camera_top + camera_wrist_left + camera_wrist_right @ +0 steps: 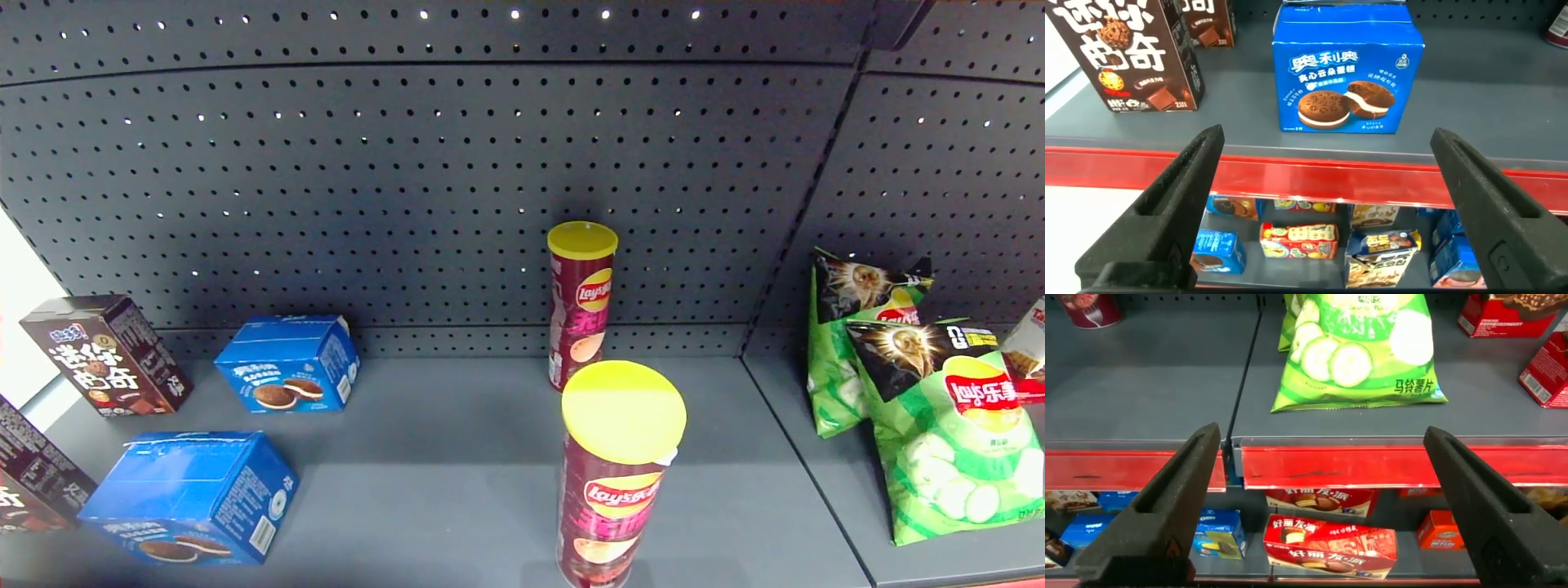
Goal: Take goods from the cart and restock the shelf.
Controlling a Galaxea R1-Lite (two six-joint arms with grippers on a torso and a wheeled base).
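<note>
- Your left gripper [1325, 139] is spread wide with nothing between its black fingers. It hangs just in front of the red plastic price rail [1323, 175] on the front edge of the grey metal shelf [457, 457].
- Your right gripper [1321, 433] is also spread and empty, in front of the same rail and farther toward 3 o'clock.
- Read the shelf board in the head view as a clock face:
  - A tall maroon chip can with a yellow plastic lid [620, 474] stands at 6 o'clock, near the front edge.
  - A matching far can [581, 302] stands at 12, by the perforated back panel.
  - Blue cardboard cookie boxes sit at 8 [196, 498] and 10 [290, 363].
  - A dark brown cardboard box [106, 355] sits at 9.
  - Glossy green chip bags [939, 425] lie at 3.
- With both grippers empty, I judge that you need to fetch goods from the cart first. The bare board between 6 and 8 looks like the easiest place to put them.
- The 6 o'clock can is tall, narrow and close to the edge. A brush from either arm would probably tip it off the shelf.
- Both sets of fingertips sit level with the rail. If you drive straight in without lifting, they could snag on it.
- The front bag's lower edge lies just behind the rail, so your right gripper could catch it and drag it.
- The front blue box sits just as close to your left gripper and could be shoved backward.
</note>
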